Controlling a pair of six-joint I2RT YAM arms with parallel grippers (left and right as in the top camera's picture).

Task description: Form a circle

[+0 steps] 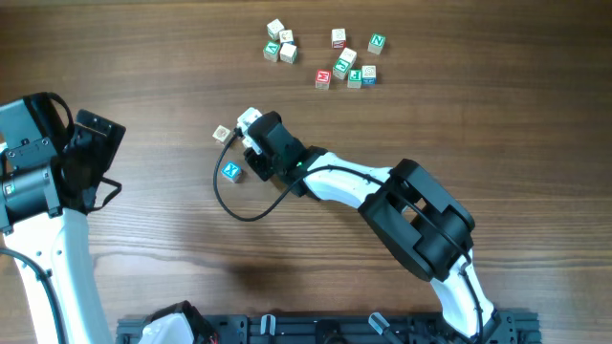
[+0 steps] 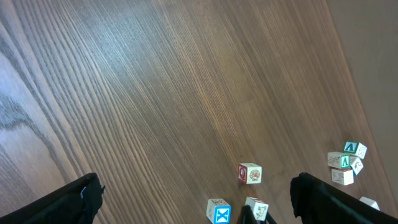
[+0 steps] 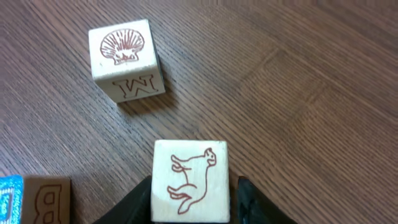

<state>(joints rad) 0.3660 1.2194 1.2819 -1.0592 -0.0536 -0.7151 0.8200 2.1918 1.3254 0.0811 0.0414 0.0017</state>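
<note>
Nearly at the middle of the desk (image 1: 143,57), the right gripper (image 3: 194,200) straddles a pale animal-print cube (image 3: 189,180), fingers close at its sides. Whether they clamp it cannot be told. A shell-and-M cube (image 3: 124,56) sits just beside it toward the left edge, and a blue-faced cube (image 1: 230,172) lies nearer the front edge, the three apart, not ringed. The left gripper (image 2: 196,182) hovers wide open and empty by the left edge. Spare cubes (image 1: 349,62) cluster along the far edge.
</note>
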